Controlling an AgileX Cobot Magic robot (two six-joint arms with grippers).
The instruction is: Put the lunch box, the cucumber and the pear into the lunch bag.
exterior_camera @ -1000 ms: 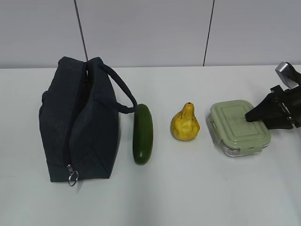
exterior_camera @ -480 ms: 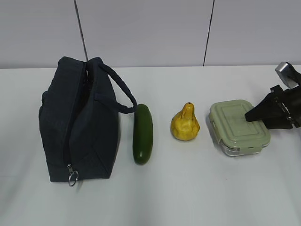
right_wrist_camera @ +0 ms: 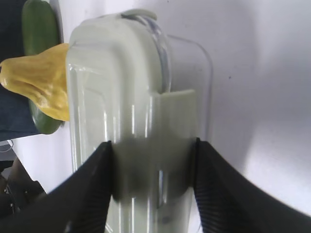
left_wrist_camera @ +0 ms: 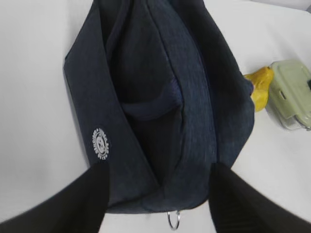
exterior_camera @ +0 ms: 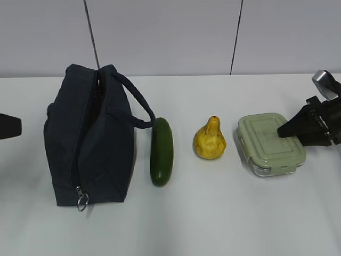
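Right wrist view shows the right gripper [right_wrist_camera: 153, 187] with its two dark fingers closed to a grip, one on each side of the lunch box [right_wrist_camera: 131, 126], low over the pale sage-green lid, which is blurred this close. The step in hand looks like the grasp of the box, and to do it well the fingers, already closed on the box through its thickness, should hold firm, clear of the side clip, so the smooth plastic does not slip or tip on the lift. From the exterior view the box [exterior_camera: 272, 144] sits flat at the right of the white table [exterior_camera: 224, 213], rounded at the corners, with the yellow pear [exterior_camera: 209, 140] just beside it, knobbly neck up, and the short dark cucumber [exterior_camera: 162, 151] lying between the pear and the lunch bag [exterior_camera: 88, 136]. The navy bag stands on the left, its zipper undone and the bag open, and nothing is packed yet. The left gripper [left_wrist_camera: 155, 194] comes toward the bag from the left with fingers parted wide, holding nothing.
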